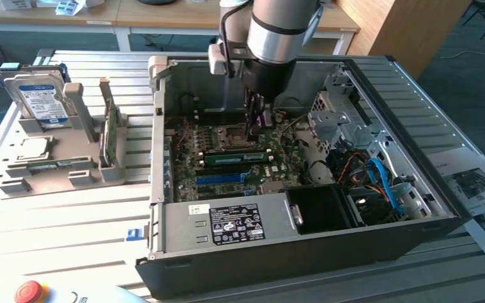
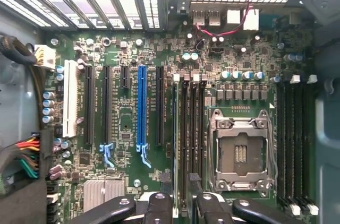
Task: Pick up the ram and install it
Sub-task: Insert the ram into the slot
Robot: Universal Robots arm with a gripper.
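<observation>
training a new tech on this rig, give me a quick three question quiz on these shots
1. True or false: the gripper is inside the open computer case.
2. Where does the hard drive stand? A) in the grey holder outside the case B) inside the case C) in the gripper
3. Fill in: the CPU socket on the motherboard is ____ (filled or empty).
Key: 1 true; 2 A; 3 empty.

slatted metal table point(image 1: 57, 221), wooden desks point(image 1: 167, 14), grey floor point(image 1: 470, 60)
</observation>
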